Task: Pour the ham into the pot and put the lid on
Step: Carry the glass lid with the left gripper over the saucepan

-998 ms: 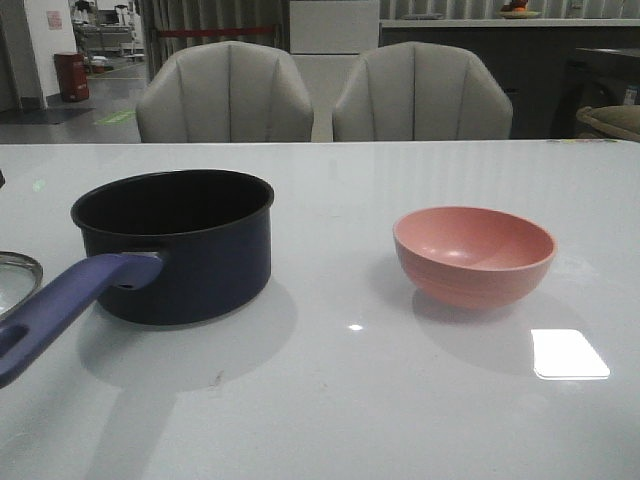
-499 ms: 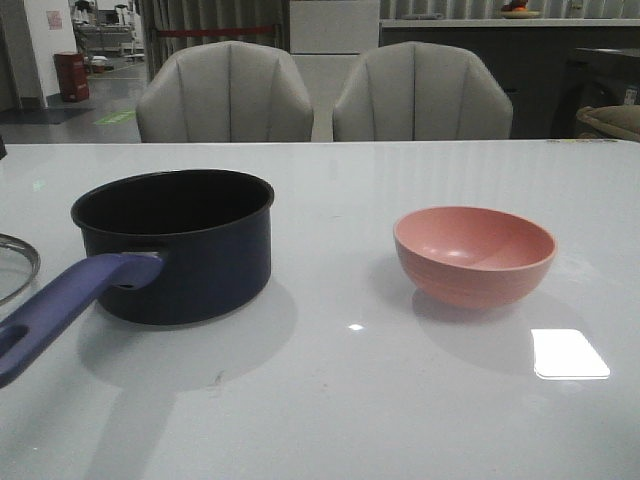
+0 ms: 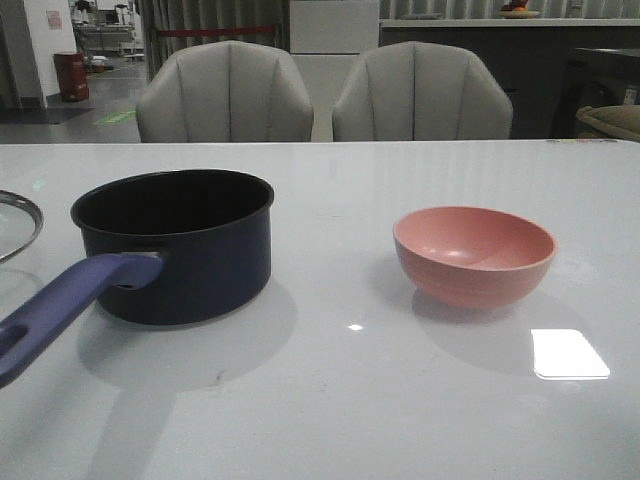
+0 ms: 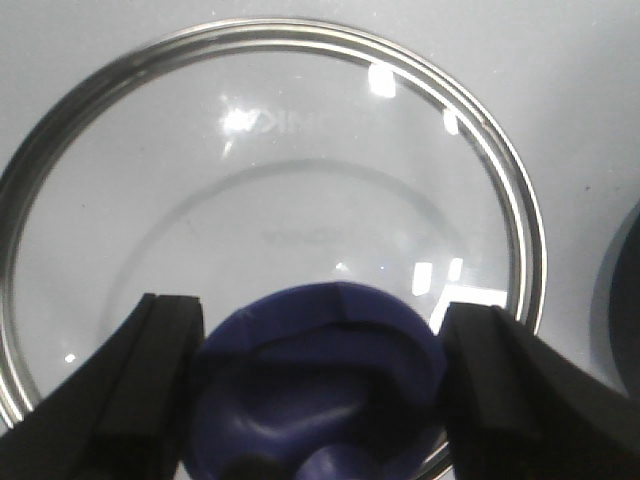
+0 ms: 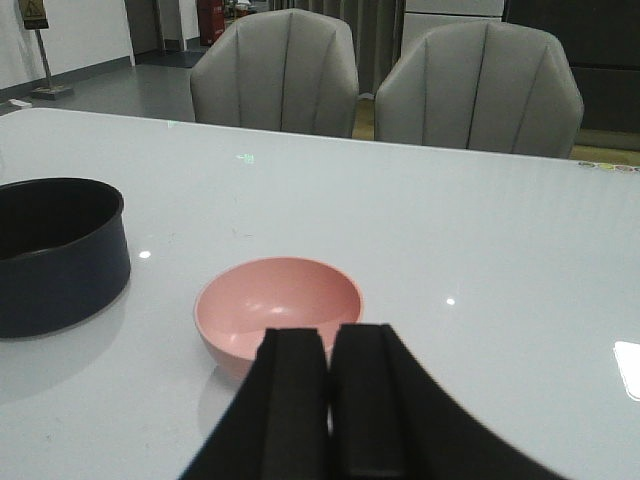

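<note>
A: Knob (image 4: 320,385) first, sitting right between the left gripper (image 4: 322,385) fingers, which pinch it from both sides.

B: And the lid (image 4: 265,215) beyond it?

A: Glass with a metal rim: I'd judge it stiff, breakable and slick, so that flared knob is the only sound hold.

B: Right gripper (image 5: 330,400)?

A: Fingers pressed together, holding nothing. Just past them is the pink bowl (image 5: 278,305), looking empty; further off, the pot (image 5: 60,255). Ham isn't visible.

White table (image 3: 330,420) (pot (image 3: 190,250), pink bowl (image 3: 474,255))
</note>
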`<state>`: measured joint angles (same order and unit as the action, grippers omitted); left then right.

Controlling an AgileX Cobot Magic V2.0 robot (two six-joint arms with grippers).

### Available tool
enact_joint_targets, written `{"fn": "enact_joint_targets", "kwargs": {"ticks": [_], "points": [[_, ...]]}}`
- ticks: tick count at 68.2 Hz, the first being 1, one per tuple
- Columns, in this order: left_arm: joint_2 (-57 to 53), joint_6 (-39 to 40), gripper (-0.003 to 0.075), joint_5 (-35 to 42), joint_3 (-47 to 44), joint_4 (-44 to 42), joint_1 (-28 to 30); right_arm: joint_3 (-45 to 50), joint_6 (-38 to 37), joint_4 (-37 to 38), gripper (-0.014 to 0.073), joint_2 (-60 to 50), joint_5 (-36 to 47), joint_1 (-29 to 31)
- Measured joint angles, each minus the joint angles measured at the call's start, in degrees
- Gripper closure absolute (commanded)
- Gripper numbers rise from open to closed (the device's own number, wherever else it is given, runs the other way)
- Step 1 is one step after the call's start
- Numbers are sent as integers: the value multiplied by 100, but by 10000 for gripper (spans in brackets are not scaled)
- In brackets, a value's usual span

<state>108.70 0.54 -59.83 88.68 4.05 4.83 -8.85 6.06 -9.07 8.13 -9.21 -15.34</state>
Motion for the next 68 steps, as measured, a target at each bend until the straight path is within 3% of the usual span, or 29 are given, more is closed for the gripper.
{"fn": "enact_joint_targets", "kwargs": {"ticks": [25, 52, 68], "points": [[-176, -276, 481, -389, 847, 568, -148, 0, 0, 0, 433, 0, 0, 0], [-187, -308, 481, -428, 1374, 686, -1445, 0, 0, 0, 433, 0, 0, 0], [-165, -308, 481, -553, 1386, 704, -1874, 0, 0, 0, 433, 0, 0, 0]]}}
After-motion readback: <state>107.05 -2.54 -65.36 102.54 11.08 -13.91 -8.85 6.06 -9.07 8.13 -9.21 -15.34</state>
